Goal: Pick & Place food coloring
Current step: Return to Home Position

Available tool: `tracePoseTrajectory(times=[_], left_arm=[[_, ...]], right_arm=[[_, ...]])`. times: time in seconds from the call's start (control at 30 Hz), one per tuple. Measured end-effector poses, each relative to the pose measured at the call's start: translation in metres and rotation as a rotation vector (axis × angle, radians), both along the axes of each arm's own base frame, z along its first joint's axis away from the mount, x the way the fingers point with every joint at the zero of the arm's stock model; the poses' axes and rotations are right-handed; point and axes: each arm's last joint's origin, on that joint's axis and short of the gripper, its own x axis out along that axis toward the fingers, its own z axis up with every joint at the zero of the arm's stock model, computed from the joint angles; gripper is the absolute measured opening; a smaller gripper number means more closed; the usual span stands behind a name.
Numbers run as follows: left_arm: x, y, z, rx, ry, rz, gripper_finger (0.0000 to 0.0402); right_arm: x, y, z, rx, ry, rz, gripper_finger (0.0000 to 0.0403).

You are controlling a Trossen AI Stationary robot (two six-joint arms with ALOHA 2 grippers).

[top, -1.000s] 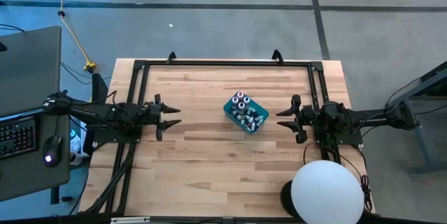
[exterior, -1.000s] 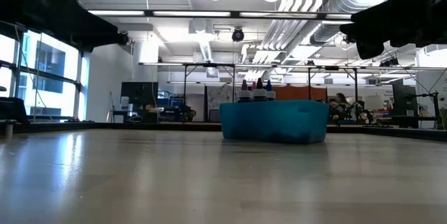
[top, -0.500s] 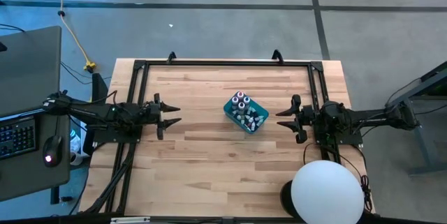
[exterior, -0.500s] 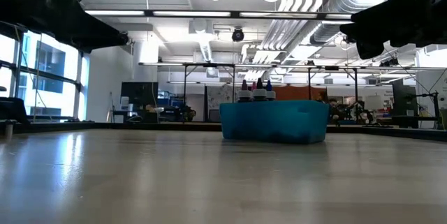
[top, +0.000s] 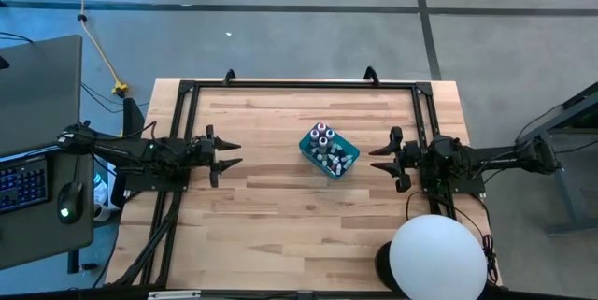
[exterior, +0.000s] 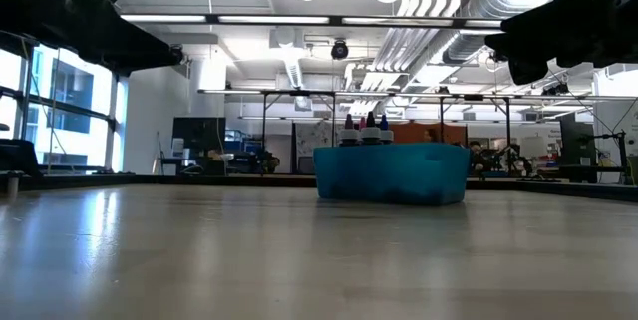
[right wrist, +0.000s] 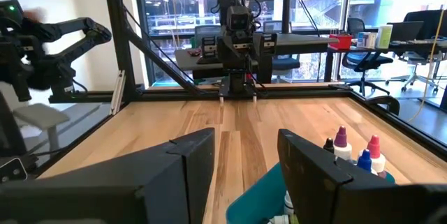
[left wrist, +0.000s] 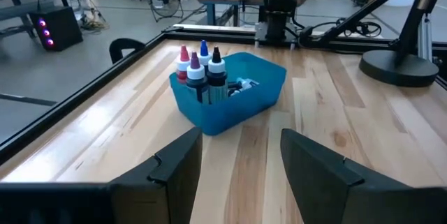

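Observation:
The food coloring bottles (top: 323, 137) stand upright in a teal rectangular box (top: 338, 164) at the table's middle; pink, blue, purple and dark tops show (left wrist: 201, 62) (right wrist: 357, 153), and smaller whitish ones lie beside them (top: 336, 158). Above the box rim in the low view, the tops (exterior: 365, 131) stick out. My left gripper (top: 231, 153) hovers open, left of the box and clear of it (left wrist: 241, 161). My right gripper (top: 379, 159) hovers open on the box's right side (right wrist: 246, 158).
A dark metal frame (top: 299, 84) runs along the table's far, left and right edges. A white round lamp head (top: 437, 258) on a dark base sits at the near right corner. Bare wood (top: 290, 235) lies between box and near edge.

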Motion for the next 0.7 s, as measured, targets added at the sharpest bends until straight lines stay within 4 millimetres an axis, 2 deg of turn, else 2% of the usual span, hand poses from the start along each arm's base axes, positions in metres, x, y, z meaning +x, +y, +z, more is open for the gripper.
tracePoseTrajectory(times=[0.7], left_arm=[[-0.0001,0.0,-0.0005,0.001,0.007,0.001,0.0191]], right_arm=[[0.0,0.0,0.0,0.0,0.0,0.0,0.0149]])
